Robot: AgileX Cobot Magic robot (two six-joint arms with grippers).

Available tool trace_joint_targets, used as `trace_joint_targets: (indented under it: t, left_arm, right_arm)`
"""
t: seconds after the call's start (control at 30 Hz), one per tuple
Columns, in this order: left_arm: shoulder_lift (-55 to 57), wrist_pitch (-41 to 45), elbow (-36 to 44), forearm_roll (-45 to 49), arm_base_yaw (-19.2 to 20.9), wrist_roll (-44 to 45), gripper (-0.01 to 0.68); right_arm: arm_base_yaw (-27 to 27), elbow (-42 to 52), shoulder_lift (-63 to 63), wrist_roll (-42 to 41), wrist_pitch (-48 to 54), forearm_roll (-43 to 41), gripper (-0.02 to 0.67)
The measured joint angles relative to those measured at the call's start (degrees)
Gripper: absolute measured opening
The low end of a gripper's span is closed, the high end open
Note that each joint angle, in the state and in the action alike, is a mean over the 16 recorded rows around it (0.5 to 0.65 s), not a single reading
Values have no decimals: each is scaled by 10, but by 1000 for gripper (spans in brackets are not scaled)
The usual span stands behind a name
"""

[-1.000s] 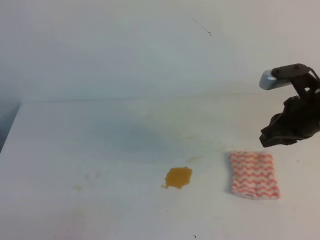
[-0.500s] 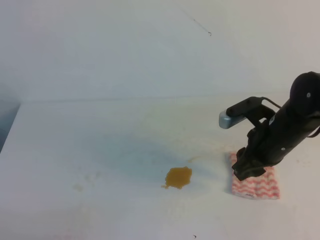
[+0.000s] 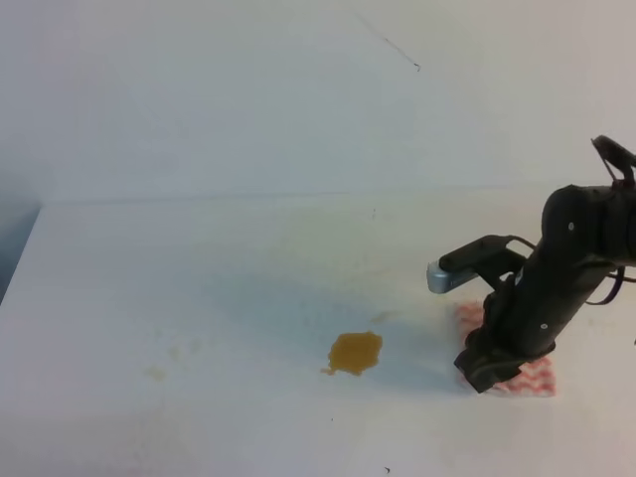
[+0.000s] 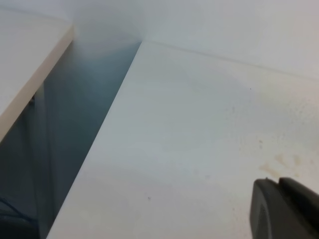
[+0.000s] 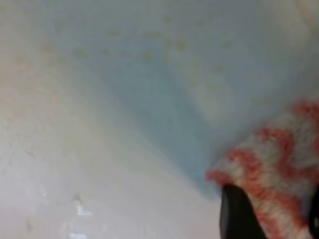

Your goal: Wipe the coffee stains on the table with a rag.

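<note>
The rag [image 3: 535, 378], white with red-pink zigzags, lies flat on the white table [image 3: 199, 268] at the right. My right gripper [image 3: 490, 372] is down on its left part and covers most of it. In the right wrist view its dark fingers [image 5: 238, 215] stand apart with the rag [image 5: 279, 149] between them, so it is open. The coffee stain [image 3: 355, 352], a small amber puddle, sits on the table to the left of the rag, apart from it. The left gripper [image 4: 285, 209] shows only as a dark block at the bottom right of the left wrist view.
Faint yellowish smudges [image 3: 157, 373] mark the table's left front part. The left wrist view shows the table's left edge [image 4: 107, 129], a dark gap beside it, and another pale surface [image 4: 30, 59] beyond. A plain wall rises behind the table.
My right gripper has come down from above and right of the rag onto the rag's left part. The rag and the stain lie where they were.
</note>
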Motion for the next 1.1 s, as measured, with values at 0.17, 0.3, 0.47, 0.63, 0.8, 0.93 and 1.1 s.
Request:
trace_joint_targets:
  t: [0.17,0.3,0.47,0.63,0.8,0.93,1.1]
  left_arm:
    - [1,0,0,0,0,0,-1]
    - [2,0,0,0,0,0,-1]
    - [0,0,0,0,0,0,-1]
    - [-1,0,0,0,0,0,-1]
    - [-2,0,0,0,0,0,-1]
    - [0,0,0,0,0,0,-1]
    - [1,0,0,0,0,0,-1]
  right_arm:
    - [0,-2,18,9,2,-5,197]
    - [0,-10,27,14,9,-6,127]
    - [0,-35,34,17,34,0,52]
    - [0,-77,39,19,61,29,27]
    - [1,-120,42,18,74,79,24]
    - [6,-144,44,14,65,126,22]
    - [18,-157,55,2,41,174,21]
